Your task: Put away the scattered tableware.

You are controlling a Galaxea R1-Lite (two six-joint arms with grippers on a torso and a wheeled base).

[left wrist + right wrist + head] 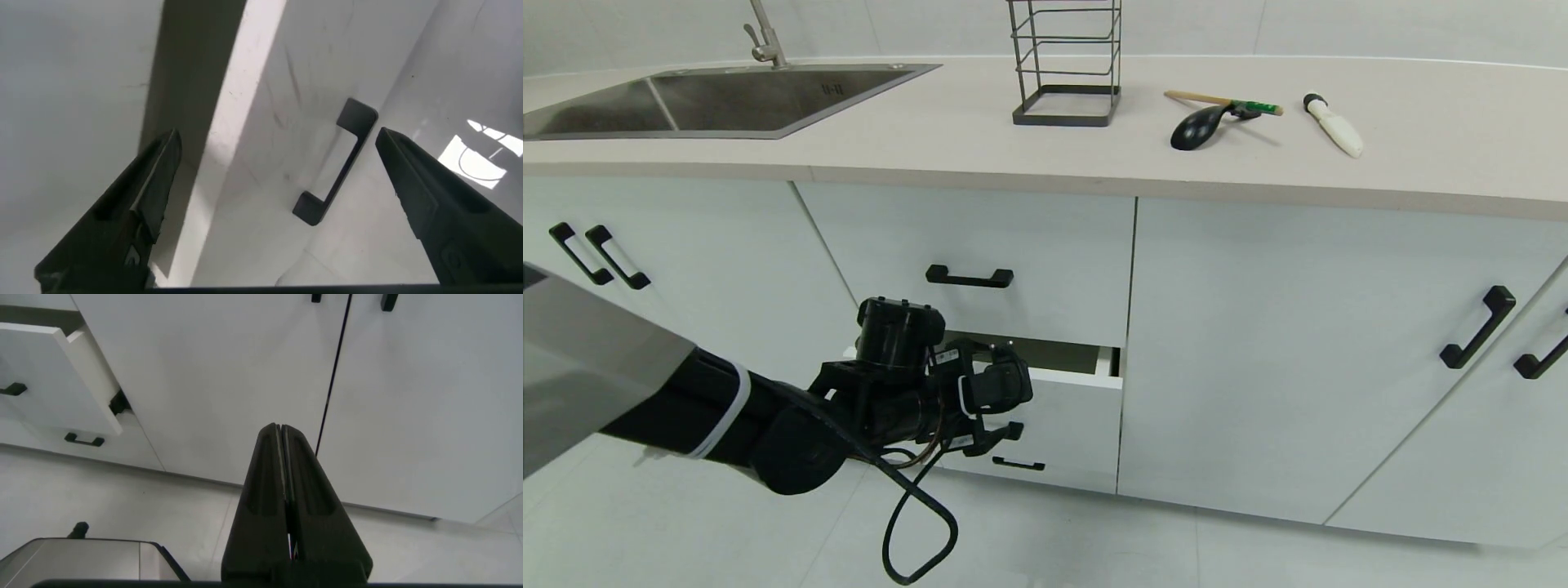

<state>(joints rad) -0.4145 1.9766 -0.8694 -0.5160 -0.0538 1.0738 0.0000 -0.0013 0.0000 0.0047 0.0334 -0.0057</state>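
Observation:
On the counter (1421,163) lie a black spoon (1196,129), a wooden-handled utensil with a green band (1223,101) and a white utensil with a black end (1335,128). A dark wire rack (1066,69) stands to their left. Under the counter a white drawer (1066,408) is pulled partly out. My left gripper (1001,420) (278,139) is open just in front of that drawer's face, with a black drawer handle (335,163) between its fingers but not touching them. My right gripper (280,429) is shut and empty, low in front of the cabinet doors (245,359).
A steel sink (727,98) with a tap is set in the counter at the left. Closed cabinet doors with black handles (1476,327) flank the drawers. A closed top drawer (968,276) sits above the open one. Pale floor tiles (1094,547) lie below.

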